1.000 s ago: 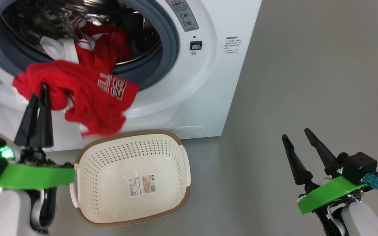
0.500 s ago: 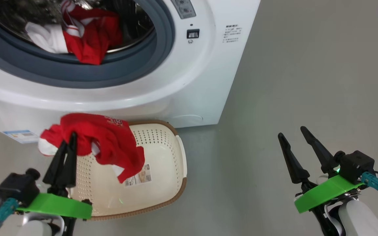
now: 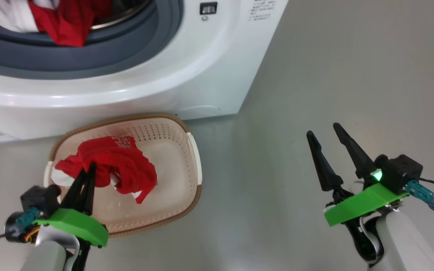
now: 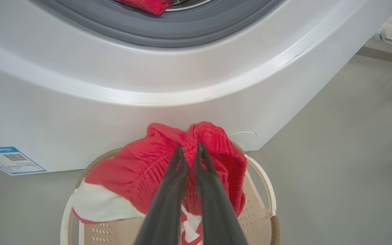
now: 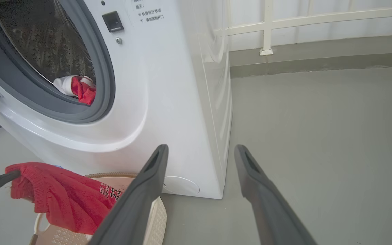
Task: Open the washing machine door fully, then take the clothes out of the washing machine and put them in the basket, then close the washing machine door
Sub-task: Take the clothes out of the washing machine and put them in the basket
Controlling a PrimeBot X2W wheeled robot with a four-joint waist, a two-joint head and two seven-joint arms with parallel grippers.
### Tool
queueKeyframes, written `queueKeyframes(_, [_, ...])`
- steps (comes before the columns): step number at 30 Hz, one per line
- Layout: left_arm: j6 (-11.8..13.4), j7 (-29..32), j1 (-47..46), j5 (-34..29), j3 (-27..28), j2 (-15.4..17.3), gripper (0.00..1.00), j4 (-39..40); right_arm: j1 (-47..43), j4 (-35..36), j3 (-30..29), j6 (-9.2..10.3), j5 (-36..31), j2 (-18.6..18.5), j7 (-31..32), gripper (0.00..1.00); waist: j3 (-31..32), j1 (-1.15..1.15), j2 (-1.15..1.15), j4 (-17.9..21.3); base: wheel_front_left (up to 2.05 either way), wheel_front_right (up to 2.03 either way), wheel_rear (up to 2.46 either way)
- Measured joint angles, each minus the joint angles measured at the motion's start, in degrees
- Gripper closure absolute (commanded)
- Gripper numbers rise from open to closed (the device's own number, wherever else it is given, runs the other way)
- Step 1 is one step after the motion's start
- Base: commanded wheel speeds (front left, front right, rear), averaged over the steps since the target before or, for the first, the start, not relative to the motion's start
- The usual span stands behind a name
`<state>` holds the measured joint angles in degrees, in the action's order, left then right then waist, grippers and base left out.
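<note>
Unloading: left gripper pinches a red jersey over the basket; right gripper gapes empty. Next move calls for letting go, then fetching the remaining clothes.

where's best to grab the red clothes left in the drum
Probably pinch the red fold draped onto the grey gasket, coming straight in from the front with the open right hand: it juts nearest the opening, the rest lies deeper.
</note>
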<state>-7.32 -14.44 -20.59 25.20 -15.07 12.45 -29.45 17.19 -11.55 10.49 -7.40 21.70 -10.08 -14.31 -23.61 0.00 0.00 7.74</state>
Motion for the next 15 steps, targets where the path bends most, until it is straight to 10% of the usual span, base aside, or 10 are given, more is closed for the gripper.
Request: queueKeyframes(15, [0.0,0.0,-12.7,5.4,-10.7,2.2,1.0,-22.4,4.9,0.5,2.1,0.0,-0.6,3.2,0.0,0.0,-8.6,0.0,0.0,4.1,0.0,0.0,0.0])
